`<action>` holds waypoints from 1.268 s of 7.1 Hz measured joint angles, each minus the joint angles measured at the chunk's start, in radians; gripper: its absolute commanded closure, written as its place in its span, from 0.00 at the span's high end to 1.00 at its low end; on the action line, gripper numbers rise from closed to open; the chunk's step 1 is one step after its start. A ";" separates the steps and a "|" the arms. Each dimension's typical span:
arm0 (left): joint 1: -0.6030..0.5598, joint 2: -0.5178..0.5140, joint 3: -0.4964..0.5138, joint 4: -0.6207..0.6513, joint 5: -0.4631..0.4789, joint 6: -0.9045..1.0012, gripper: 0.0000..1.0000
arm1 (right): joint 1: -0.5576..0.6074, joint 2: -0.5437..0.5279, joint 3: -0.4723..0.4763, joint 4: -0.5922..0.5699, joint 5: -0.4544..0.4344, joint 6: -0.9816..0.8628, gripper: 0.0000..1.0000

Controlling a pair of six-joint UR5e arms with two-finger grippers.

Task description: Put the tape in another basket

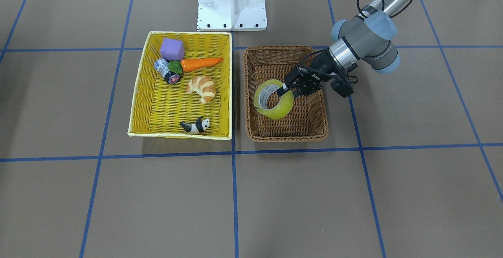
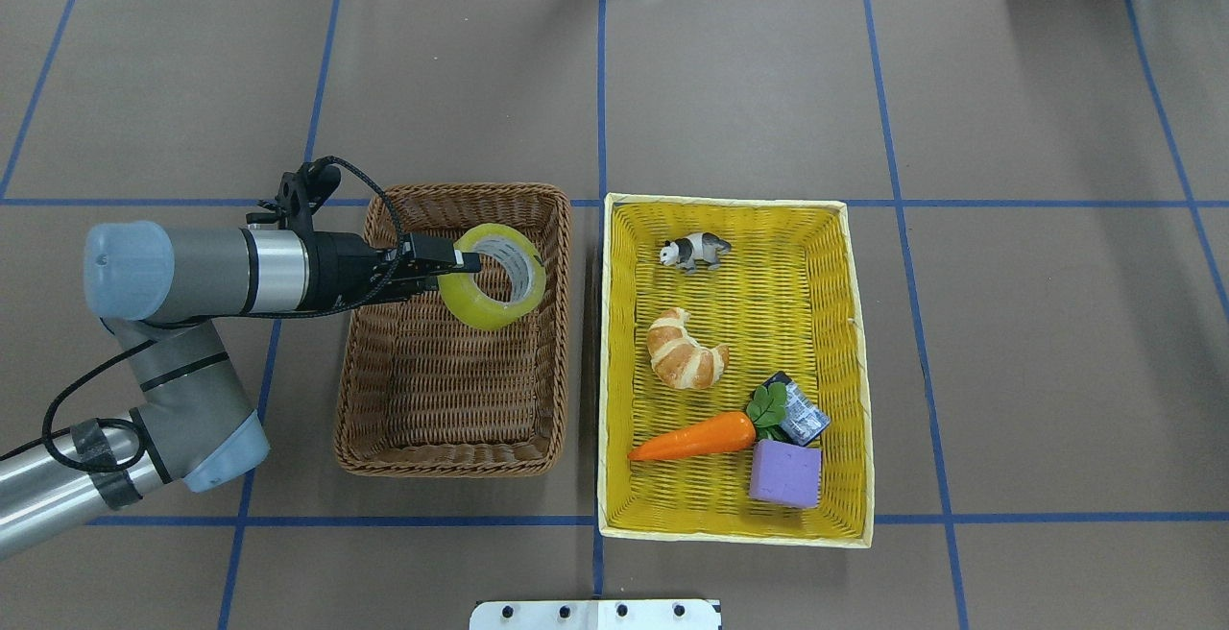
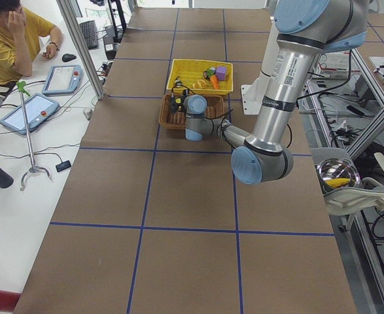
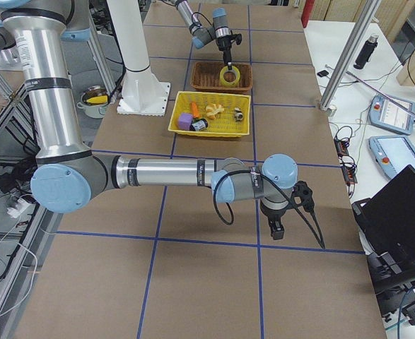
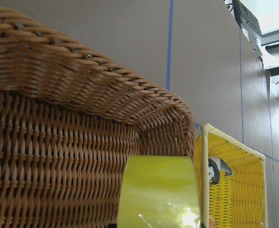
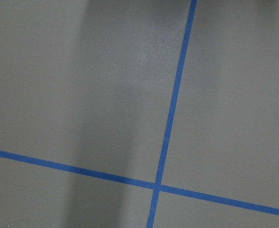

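The tape (image 1: pixel 281 110) is a yellow translucent roll with a white core. My left gripper (image 1: pixel 283 89) is shut on the roll's wall and holds it tilted on edge over the brown wicker basket (image 1: pixel 287 136). In the overhead view the gripper (image 2: pixel 461 262) reaches in from the basket's left side and the tape (image 2: pixel 480 308) hangs over the far half of the basket (image 2: pixel 442 462). The left wrist view shows the tape (image 5: pixel 158 190) close below the camera, inside the basket wall (image 5: pixel 58 142). My right gripper (image 4: pixel 276 227) points down over bare table far from the baskets; it is open.
A larger yellow basket (image 1: pixel 137 93) stands beside the brown one. It holds a croissant (image 1: pixel 201 88), a carrot (image 1: pixel 200 63), a purple block (image 1: pixel 172 48), a toy panda (image 1: pixel 195 126) and a small black-and-white cylinder (image 1: pixel 167 71). The white robot base (image 1: pixel 232 2) stands behind the baskets.
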 measured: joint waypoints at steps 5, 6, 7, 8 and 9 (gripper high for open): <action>-0.104 0.045 -0.038 0.008 -0.016 0.174 0.99 | 0.014 -0.015 -0.001 0.001 -0.006 0.000 1.00; -0.156 0.055 -0.040 0.021 -0.044 0.224 0.99 | 0.019 -0.022 -0.002 0.000 -0.008 0.000 1.00; -0.226 0.065 -0.041 0.054 -0.097 0.286 0.99 | 0.027 -0.032 -0.003 -0.001 -0.006 0.001 1.00; -0.311 0.084 -0.043 0.116 -0.157 0.383 0.99 | 0.033 -0.046 -0.003 0.003 -0.005 0.001 1.00; -0.392 0.103 -0.044 0.201 -0.203 0.524 0.99 | 0.040 -0.062 -0.001 0.009 -0.003 0.001 1.00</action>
